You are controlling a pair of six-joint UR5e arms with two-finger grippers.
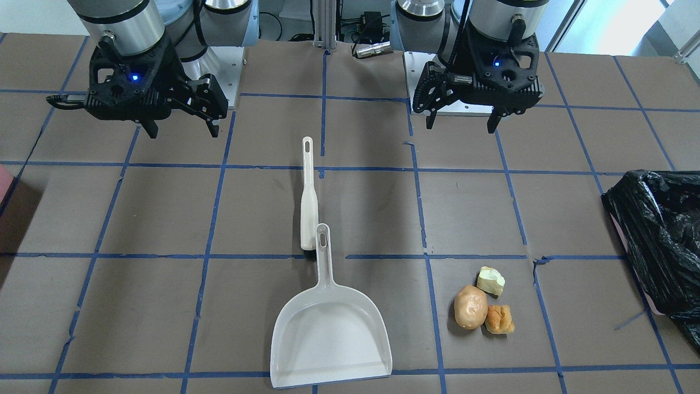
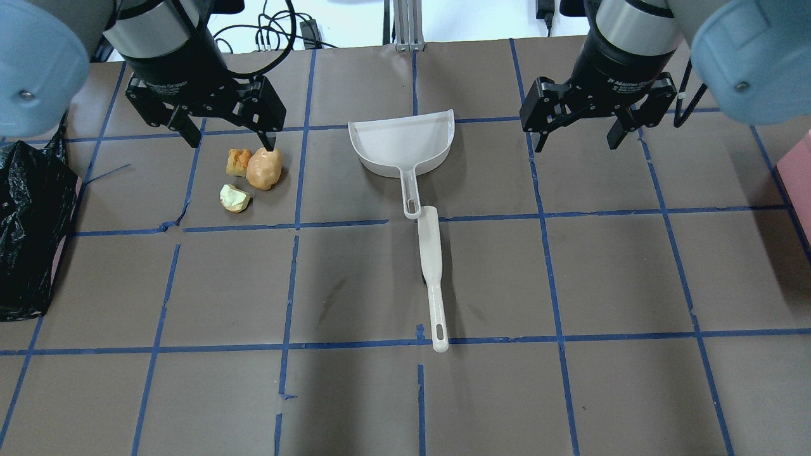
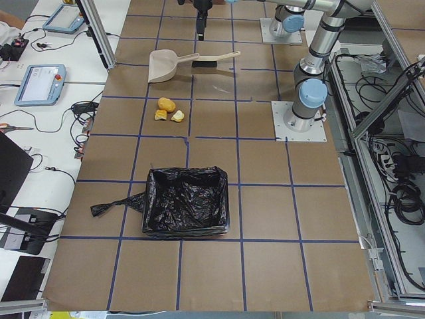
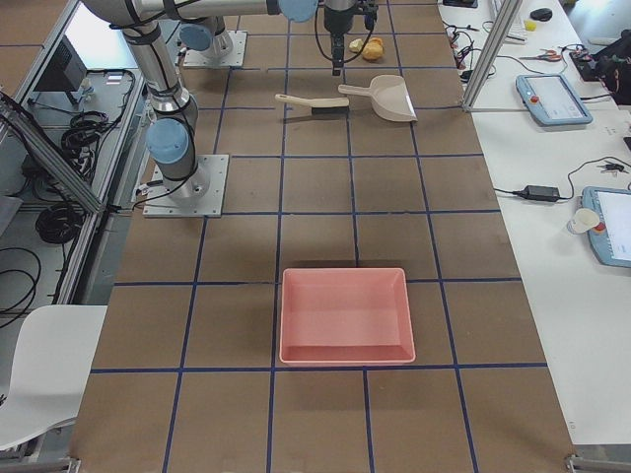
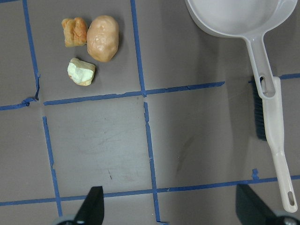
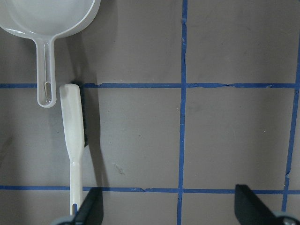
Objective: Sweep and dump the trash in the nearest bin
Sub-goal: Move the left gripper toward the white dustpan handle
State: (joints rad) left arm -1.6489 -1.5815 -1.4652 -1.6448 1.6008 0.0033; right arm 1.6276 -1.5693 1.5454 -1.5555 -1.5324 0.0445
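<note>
Three trash pieces lie together on the table: a tan potato-like lump (image 1: 470, 306), a pale yellow-green chunk (image 1: 490, 281) and an orange-brown bread-like piece (image 1: 499, 319). The black-bag-lined bin (image 1: 661, 241) stands at the table's end on my left side. A white dustpan (image 1: 331, 334) and a white brush (image 1: 309, 200) lie end to end at mid-table. My left gripper (image 2: 232, 140) is open and empty, hovering above the table near the trash (image 5: 102, 38). My right gripper (image 2: 576, 143) is open and empty, hovering to the right of the dustpan (image 6: 47, 14).
A pink tray (image 4: 345, 315) sits on the table towards my right end. The table is brown with a blue tape grid. Operator desks with tablets and cables (image 3: 40, 83) stand along the far side.
</note>
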